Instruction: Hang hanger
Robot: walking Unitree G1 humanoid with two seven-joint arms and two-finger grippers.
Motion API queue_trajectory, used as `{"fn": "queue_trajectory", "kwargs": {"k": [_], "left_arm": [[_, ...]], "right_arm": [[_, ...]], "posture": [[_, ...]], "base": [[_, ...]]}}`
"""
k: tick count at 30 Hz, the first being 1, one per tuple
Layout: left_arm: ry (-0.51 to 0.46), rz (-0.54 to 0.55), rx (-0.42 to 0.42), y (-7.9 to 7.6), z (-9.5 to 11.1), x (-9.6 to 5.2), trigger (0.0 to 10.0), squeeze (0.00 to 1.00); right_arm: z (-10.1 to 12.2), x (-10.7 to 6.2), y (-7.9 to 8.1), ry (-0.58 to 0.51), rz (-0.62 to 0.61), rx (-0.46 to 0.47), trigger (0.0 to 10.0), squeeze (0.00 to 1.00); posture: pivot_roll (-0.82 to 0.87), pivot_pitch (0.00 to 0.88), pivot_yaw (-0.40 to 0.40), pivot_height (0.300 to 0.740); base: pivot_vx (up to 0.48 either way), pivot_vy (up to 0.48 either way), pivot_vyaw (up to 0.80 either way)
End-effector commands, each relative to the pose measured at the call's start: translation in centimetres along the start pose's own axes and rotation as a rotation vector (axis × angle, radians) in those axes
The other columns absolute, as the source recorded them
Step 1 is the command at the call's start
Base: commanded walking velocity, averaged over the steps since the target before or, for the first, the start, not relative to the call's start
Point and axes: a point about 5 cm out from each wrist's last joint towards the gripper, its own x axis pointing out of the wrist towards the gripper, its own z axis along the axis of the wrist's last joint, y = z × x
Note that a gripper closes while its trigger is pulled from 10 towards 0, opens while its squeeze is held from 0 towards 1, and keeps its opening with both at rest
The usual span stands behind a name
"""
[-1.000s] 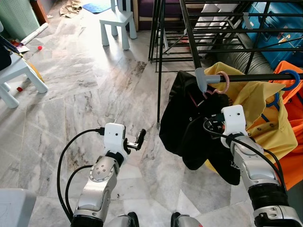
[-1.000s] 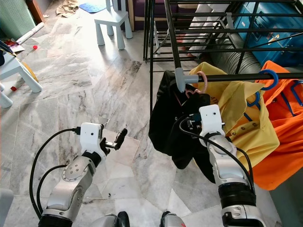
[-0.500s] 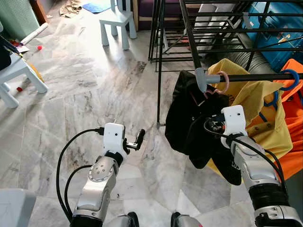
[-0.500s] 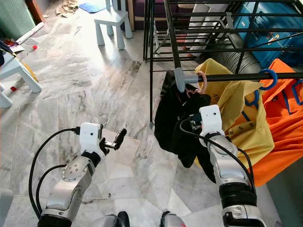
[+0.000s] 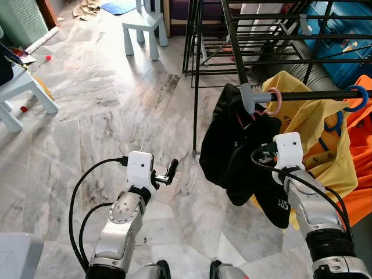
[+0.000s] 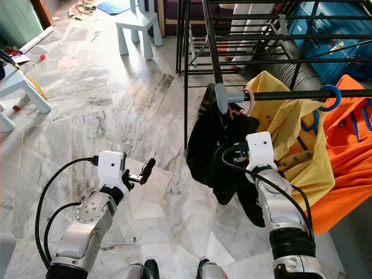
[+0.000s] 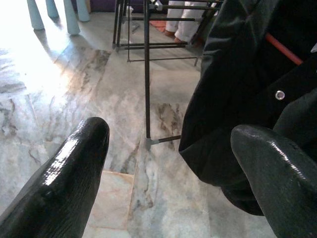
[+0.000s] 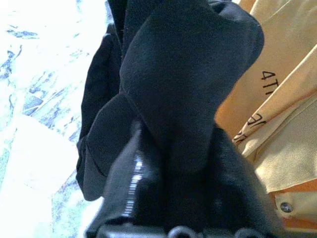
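A: Marble floor (image 5: 87, 116), grey-veined, all across. Far left, a white stool (image 5: 17, 93); up top another small white stool (image 5: 145, 26).

B: Left arm?

A: Left gripper (image 5: 168, 172) held out low over the floor, nothing in it. Wrist view has its two black fingers (image 7: 64, 173) spread wide apart, released, pointing toward the rack's foot and the dark cloth.

B: Middle?

A: Black metal drying rack (image 5: 232, 35), thin legs down to the floor. Its front rail (image 5: 314, 96) runs rightward from a grey end cap (image 5: 247, 96). Pink hanger (image 5: 273, 102) has its hook over that rail, just beside the cap. Black garment (image 5: 232, 151) hangs from it, draping down below the rail.

B: Right arm?

A: Right gripper (image 6: 235, 152) pushed into the black garment beneath the hanger. Wrist view shows black fabric bunched right at the fingers, but the fingers themselves are buried, so gripping or not, cannot tell.

B: Further right?

A: Yellow shirt (image 5: 314, 128) just behind the black one, touching it. Blue hanger (image 5: 356, 96) hooked on the same rail, then an orange shirt (image 5: 360, 168) at the right edge. Blue suitcase (image 5: 343, 29) behind the rack.
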Motion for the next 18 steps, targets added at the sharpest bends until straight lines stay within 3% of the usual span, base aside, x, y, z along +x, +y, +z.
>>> {"fn": "queue_trajectory", "kwargs": {"k": [1,3,14,18], "left_arm": [[0.035,-0.004,0.005,-0.2,-0.8,-0.1,10.0,0.00],[0.034,-0.003,0.005,-0.2,-0.7,-0.1,10.0,0.00],[0.023,0.004,0.017,-0.3,-0.6,0.0,10.0,0.00],[-0.021,-0.033,0.095,0.0,1.1,0.0,10.0,0.00]], "right_arm": [[-0.4,-0.2,0.1,0.023,0.002,0.013,0.0,0.00],[-0.5,-0.3,0.3,0.030,0.011,0.054,0.0,0.00],[0.1,-0.2,0.2,-0.006,0.000,0.042,0.0,0.00],[-0.1,0.0,0.8,0.013,0.025,0.044,0.0,0.00]], "posture": [[-0.13,0.200,0.004,0.740],[-0.13,0.200,0.002,0.740],[-0.12,0.189,-0.002,0.740],[-0.08,0.156,0.015,0.740]], "base": [[0.000,0.000,0.00],[0.000,0.000,0.00],[0.000,0.000,0.00],[0.000,0.000,0.00]]}}
